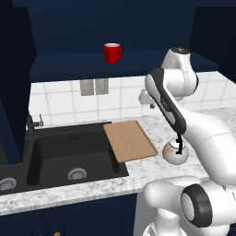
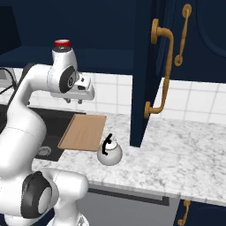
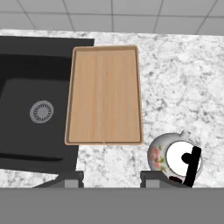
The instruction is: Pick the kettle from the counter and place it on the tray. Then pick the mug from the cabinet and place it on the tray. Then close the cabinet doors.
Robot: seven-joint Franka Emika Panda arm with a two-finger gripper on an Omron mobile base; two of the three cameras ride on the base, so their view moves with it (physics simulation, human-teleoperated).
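Observation:
The kettle point(image 1: 175, 152) point(image 2: 109, 153) point(image 3: 175, 159), round and white-silver with a black handle, stands on the speckled counter point(image 2: 185, 154) just off the near right corner of the tray point(image 1: 130, 139) point(image 2: 83, 131) point(image 3: 105, 94). The wooden tray is bare. My gripper point(image 1: 151, 104) point(image 2: 76, 101) point(image 3: 111, 178) hangs well above the tray, pointing down. It is open with nothing between its fingers, and the kettle lies to its right. The red mug point(image 1: 112, 52) point(image 2: 62, 43) stands on the shelf of the navy cabinet point(image 1: 69, 64).
A black sink point(image 1: 69, 152) point(image 3: 30, 109) borders the tray on the left. An open navy cabinet door point(image 2: 145, 66) with a brass handle point(image 2: 162, 66) stands out over the counter right of the kettle. White tiles line the back wall point(image 1: 60, 101).

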